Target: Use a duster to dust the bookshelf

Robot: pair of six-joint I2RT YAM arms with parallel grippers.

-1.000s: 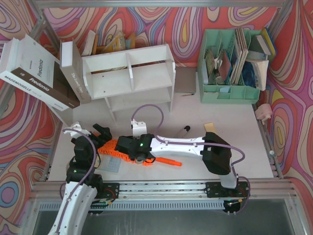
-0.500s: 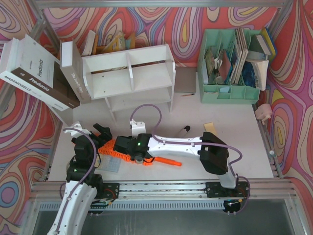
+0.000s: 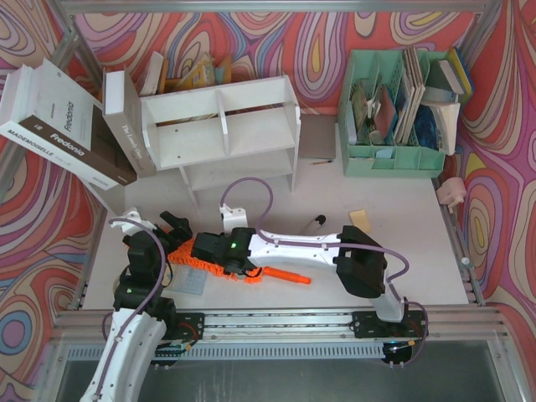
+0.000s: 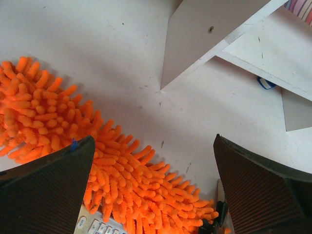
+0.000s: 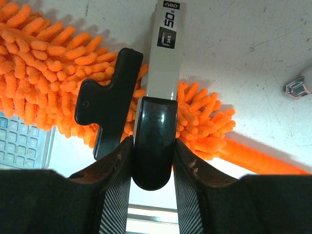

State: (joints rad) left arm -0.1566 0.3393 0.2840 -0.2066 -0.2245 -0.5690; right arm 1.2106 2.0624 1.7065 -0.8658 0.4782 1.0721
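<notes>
Top view: the duster (image 3: 193, 255) is lying flat on the tabletop (image 3: 410, 251) under the right pincer (image 3: 239, 264), the bookshelf (image 3: 226, 134) standing well beyond, so no dusting is happening yet, I reckon. Left wrist: the left pincer (image 4: 153, 139) is gaping wide, holding nothing, fluff beneath it. Right wrist: the right pincer is sitting narrowly parted around a black-tipped white stick (image 5: 168, 58) lying across the fluff, and I cannot tell whether it is gripping anything.
</notes>
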